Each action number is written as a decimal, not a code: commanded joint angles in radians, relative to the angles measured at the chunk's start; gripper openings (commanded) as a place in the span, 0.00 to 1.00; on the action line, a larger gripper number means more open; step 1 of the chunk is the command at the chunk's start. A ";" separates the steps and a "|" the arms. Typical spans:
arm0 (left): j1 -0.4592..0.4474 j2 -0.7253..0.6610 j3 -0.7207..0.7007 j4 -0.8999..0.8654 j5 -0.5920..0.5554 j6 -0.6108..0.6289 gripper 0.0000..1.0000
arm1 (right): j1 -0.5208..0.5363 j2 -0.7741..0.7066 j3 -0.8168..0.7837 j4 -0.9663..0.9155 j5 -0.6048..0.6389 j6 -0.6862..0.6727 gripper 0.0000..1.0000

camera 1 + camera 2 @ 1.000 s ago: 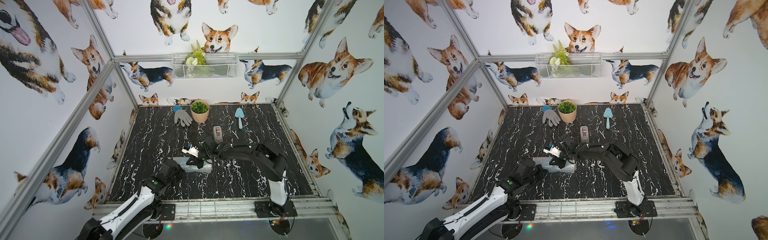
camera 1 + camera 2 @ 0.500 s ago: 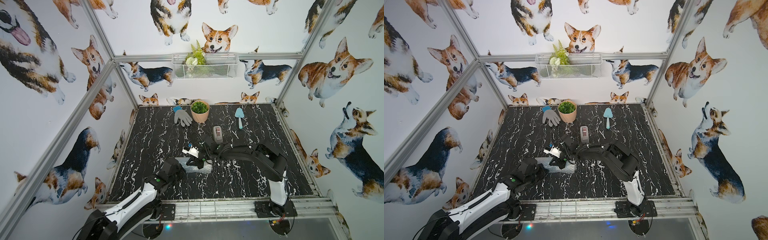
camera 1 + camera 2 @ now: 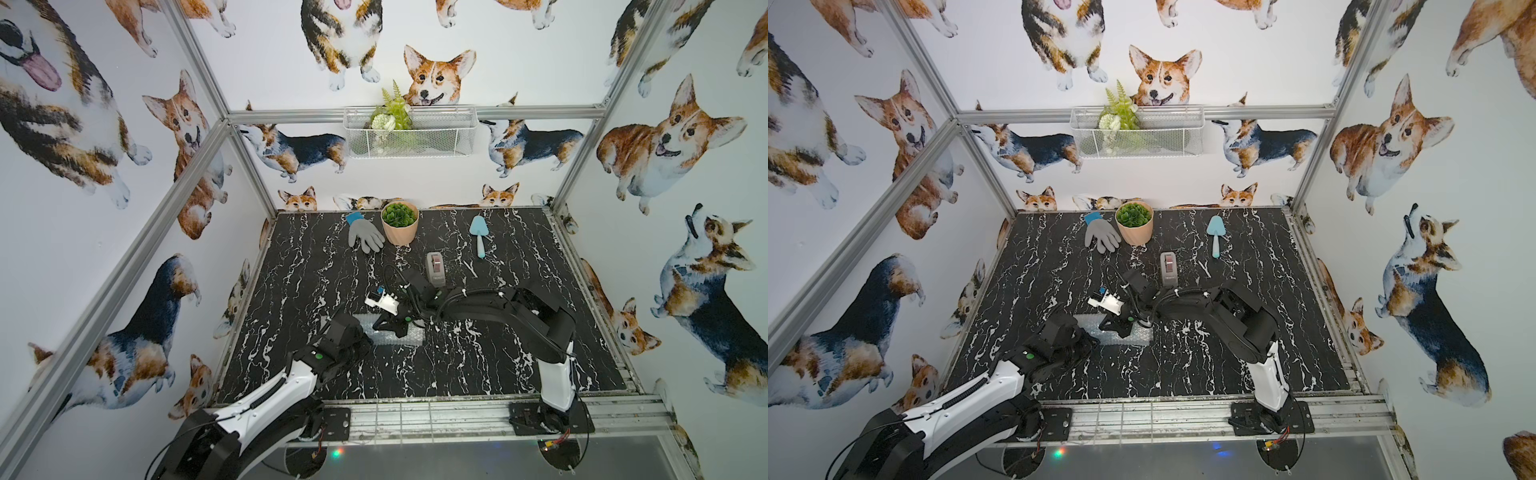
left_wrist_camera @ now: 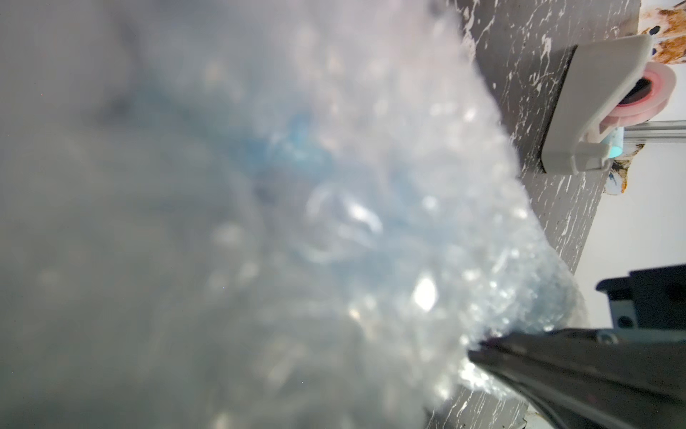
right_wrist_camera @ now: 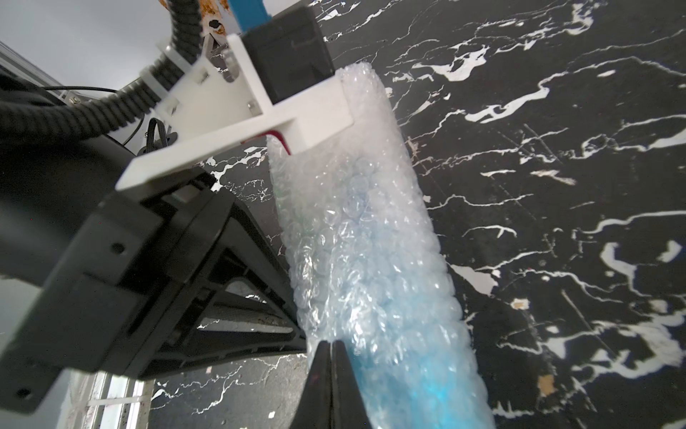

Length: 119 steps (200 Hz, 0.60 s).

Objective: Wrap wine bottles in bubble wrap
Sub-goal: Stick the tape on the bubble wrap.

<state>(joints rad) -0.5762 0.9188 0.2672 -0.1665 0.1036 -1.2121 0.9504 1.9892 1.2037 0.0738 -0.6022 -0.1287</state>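
1. The squarish sheet of clear, whitish bubble wrap (image 3: 411, 337) is rolled into a tube round the small clear glass wine bottle of bright blue liquid (image 5: 419, 390). The bundle lies flat near the middle of the black marbled bench (image 3: 498, 357).
2. Taking the back wall as 12 o'clock in both top views, the tube's long axis runs from 9 to 3 o'clock, and that axis is what my next move turns on.
3. My left gripper (image 3: 362, 337) sits at the tube's 9 o'clock end. My right gripper (image 5: 330, 347) reaches in from 3 o'clock and is the one farther back, its tips touching the wrap.
4. The right gripper's jaws are pressed fully together. I cannot tell whether a loose edge of wrap is nipped between them.
5. The left wrist view shows only one finger (image 4: 557, 367) beside the wrap, so I cannot tell how far that gripper is open or whether it grips.
6. The blue shows strongest toward 3 o'clock, so I judge the neck points to 9. The cap, label and free edge of the wrap are all hidden.
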 commanded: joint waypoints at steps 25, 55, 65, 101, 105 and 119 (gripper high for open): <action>0.010 -0.014 0.038 -0.127 0.013 0.033 0.31 | -0.009 0.010 -0.009 -0.051 0.069 0.000 0.05; 0.023 -0.037 0.083 -0.227 -0.001 0.075 0.42 | -0.012 0.011 -0.008 -0.052 0.067 -0.002 0.05; 0.031 -0.035 0.095 -0.243 0.006 0.089 0.42 | -0.012 0.011 -0.008 -0.050 0.067 0.000 0.05; 0.049 -0.066 0.199 -0.428 0.015 0.162 0.46 | -0.011 0.016 -0.003 -0.048 0.064 0.003 0.05; 0.051 -0.081 0.212 -0.450 0.010 0.168 0.46 | -0.012 0.017 -0.002 -0.049 0.062 0.003 0.05; 0.058 -0.137 0.235 -0.471 0.011 0.158 0.47 | -0.013 0.019 -0.002 -0.049 0.061 0.001 0.05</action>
<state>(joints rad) -0.5297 0.8574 0.4488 -0.4896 0.1246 -1.0920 0.9424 1.9930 1.2022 0.0917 -0.6044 -0.1284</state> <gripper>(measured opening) 0.462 0.050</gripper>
